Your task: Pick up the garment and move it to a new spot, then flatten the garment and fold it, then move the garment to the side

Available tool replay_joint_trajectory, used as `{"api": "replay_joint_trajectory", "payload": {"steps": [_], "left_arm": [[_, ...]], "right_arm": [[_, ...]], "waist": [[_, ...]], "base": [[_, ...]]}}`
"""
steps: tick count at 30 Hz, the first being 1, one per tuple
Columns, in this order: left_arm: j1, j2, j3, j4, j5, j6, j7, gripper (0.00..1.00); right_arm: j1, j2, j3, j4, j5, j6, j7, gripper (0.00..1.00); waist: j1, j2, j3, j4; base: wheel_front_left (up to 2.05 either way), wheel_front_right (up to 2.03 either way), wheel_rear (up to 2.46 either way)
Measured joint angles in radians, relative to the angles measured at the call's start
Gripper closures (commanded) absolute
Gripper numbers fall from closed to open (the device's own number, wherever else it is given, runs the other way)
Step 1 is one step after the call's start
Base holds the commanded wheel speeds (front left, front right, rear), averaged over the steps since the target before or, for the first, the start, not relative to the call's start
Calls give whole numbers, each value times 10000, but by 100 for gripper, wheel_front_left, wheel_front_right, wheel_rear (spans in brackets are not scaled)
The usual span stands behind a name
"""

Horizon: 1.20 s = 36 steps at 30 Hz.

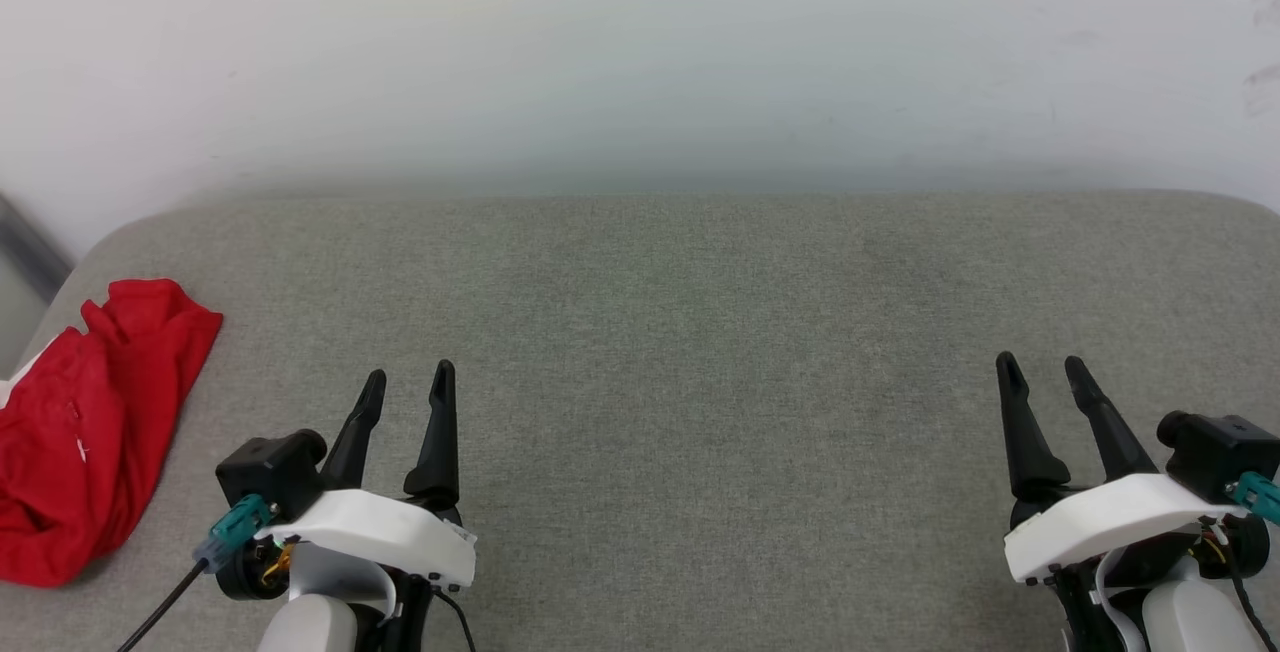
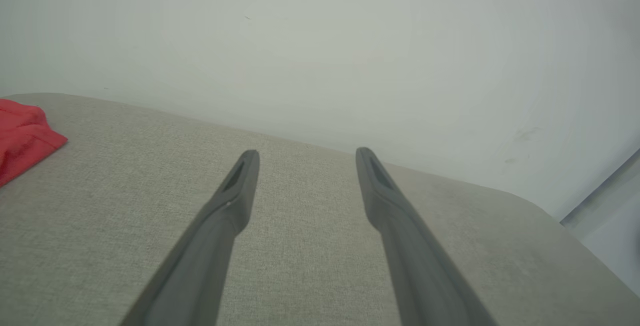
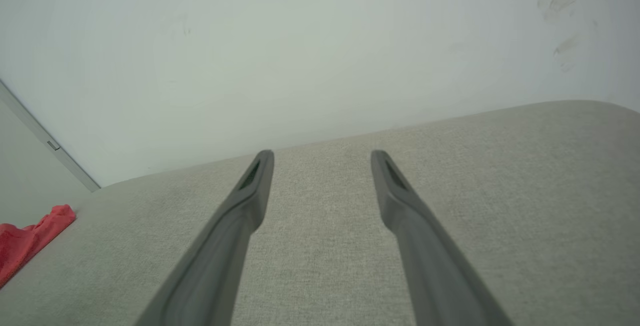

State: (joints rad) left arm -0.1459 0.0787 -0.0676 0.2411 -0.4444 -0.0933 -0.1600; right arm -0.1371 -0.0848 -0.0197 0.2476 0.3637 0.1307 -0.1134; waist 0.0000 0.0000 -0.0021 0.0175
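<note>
The garment (image 1: 85, 432), bright red and crumpled in a heap, lies at the far left edge of the grey cushioned surface (image 1: 700, 332). A corner of the garment (image 2: 22, 136) also shows at the left of the left wrist view, and a corner of the garment (image 3: 27, 241) at the lower left of the right wrist view. My left gripper (image 1: 410, 384) hovers open to the right of the heap, apart from it, nothing between its fingers. At the lower right my right gripper (image 1: 1045, 372) is open and empty too.
A pale wall (image 1: 640, 52) rises straight behind the cushion's far edge. The cushion's rounded left corner lies just beyond the garment, with a grey strip (image 1: 30, 252) past it. Bare fabric stretches between the two grippers.
</note>
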Motion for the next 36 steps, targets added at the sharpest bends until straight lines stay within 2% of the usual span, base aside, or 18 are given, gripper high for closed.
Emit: {"api": "replay_joint_trajectory", "payload": {"steps": [16,36], "left_arm": [[-17,38,-54,245,1386,228,-370,0],[-151,-63,-142,568,2671,144,-771,0]], "right_arm": [[419,198,-88,-846,-1592,2,176,0],[455,301,-314,-917,-2945,2,-4,0]], "waist": [[0,0,-32,-4],[0,0,-11,77]], "base": [[0,0,0],[0,0,0]]}}
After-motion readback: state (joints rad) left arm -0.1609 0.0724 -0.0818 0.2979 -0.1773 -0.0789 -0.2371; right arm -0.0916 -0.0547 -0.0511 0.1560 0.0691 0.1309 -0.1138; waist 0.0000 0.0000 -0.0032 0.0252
